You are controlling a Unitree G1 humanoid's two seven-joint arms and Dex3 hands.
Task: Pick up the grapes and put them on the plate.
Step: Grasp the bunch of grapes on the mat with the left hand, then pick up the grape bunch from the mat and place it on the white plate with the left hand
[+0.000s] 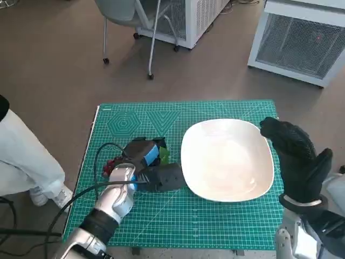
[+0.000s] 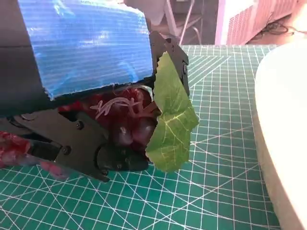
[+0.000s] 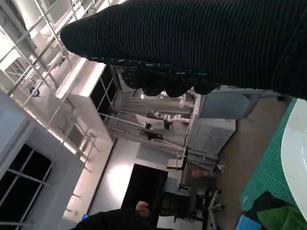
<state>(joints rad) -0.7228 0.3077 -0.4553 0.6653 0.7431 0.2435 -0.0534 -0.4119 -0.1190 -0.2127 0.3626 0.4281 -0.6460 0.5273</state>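
Grapes sit under the left hand on the green mat, left of the plate and not on it. Left wrist view shows the black fingers closed around the dark red bunch, green leaf sticking out on the plate side, so the hand looks to have a hold on them; whether the bunch is off the mat yet, cannot tell. Progress call: grasp about made, lift, carry to the right and release all left to do. Right hand in its glove is held high above the table, to the right of the plate, fingers together, holding nothing. Plate is white, shallow, rounded-square, and has nothing in it; its near rim lies close to the left hand, so the carry should be short. Past the mat: brown floor, chair legs with castors, white vented cabinets. A person's pale trouser leg and shoe show at the left edge.
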